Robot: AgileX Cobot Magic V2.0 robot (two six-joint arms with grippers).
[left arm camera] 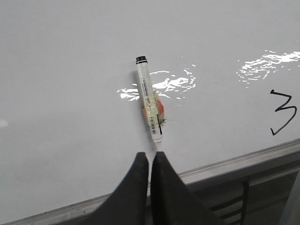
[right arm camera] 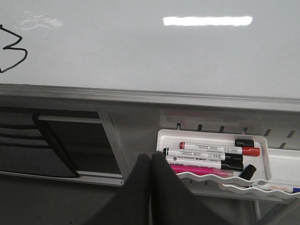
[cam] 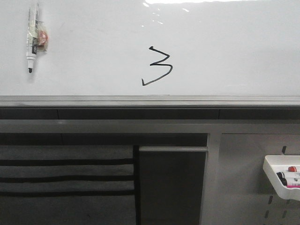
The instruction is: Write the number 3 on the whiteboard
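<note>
Number 3 (cam: 158, 66) drawn on whiteboard (cam: 225, 47); marker (cam: 32, 38) stuck at its nine o'clock. Both grippers (left arm camera: 150, 159) (right arm camera: 151, 161) pressed closed, holding nothing.

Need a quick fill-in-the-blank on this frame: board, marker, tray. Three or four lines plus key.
1. The digit drawn on the whiteboard is ___.
2. The marker sticks to the board to the ___ of the digit in the front view.
3. The white tray on the pegboard holds red, black and ___ markers.
4. The left fingers are ___, holding nothing.

Missing words: 3; left; pink; shut
</note>
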